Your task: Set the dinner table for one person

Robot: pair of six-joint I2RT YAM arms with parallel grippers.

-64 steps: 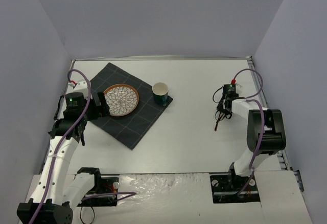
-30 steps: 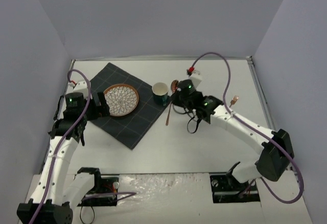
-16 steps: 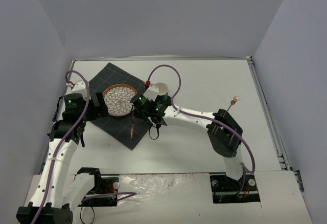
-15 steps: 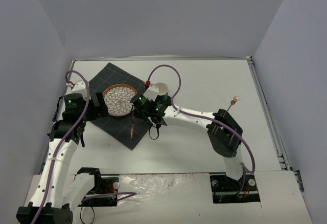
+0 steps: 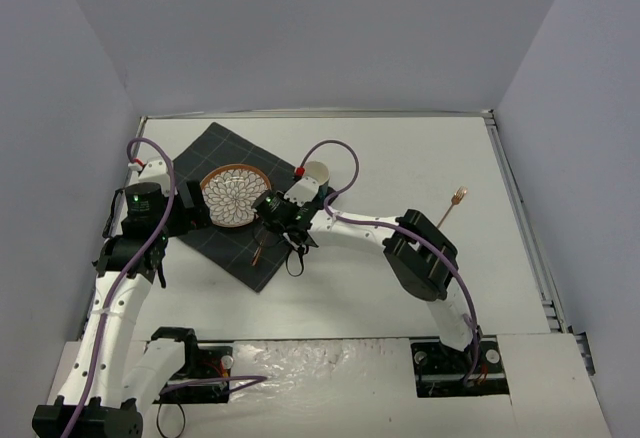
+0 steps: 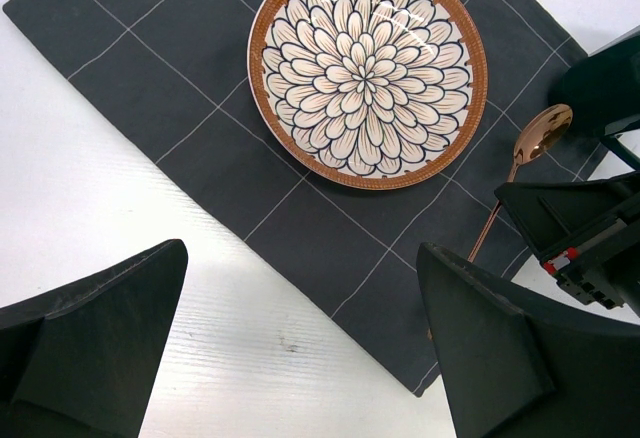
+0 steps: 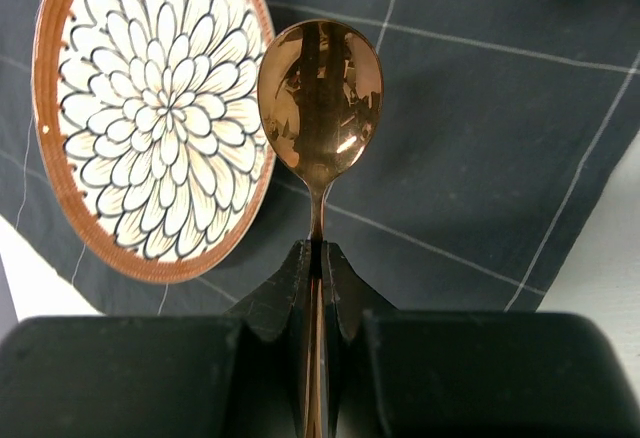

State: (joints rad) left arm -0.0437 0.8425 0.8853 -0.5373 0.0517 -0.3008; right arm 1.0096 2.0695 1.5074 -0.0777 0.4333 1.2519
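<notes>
**While cutlery is being laid**

Since my right gripper (image 7: 315, 258) pinches the glossy copper-coloured metal spoon (image 7: 320, 98) by its thin handle, placing it seems the step in hand. Next, lower it flat onto the dark grey checked cloth mat (image 7: 480, 138) on the matte white dinner table (image 5: 420, 158), right of the round petal-patterned plate (image 7: 150, 118). My left gripper (image 6: 300, 258) gapes, empty. Whether the spoon touches cloth, I cannot tell.

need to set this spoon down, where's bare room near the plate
Free: the dark grey checked cloth mat strip right of the brown-rimmed flower-patterned plate, under the copper spoon; also white tabletop between the dark green cup and copper fork. Crowded: plate's left, where the open left hand hovers.
</notes>
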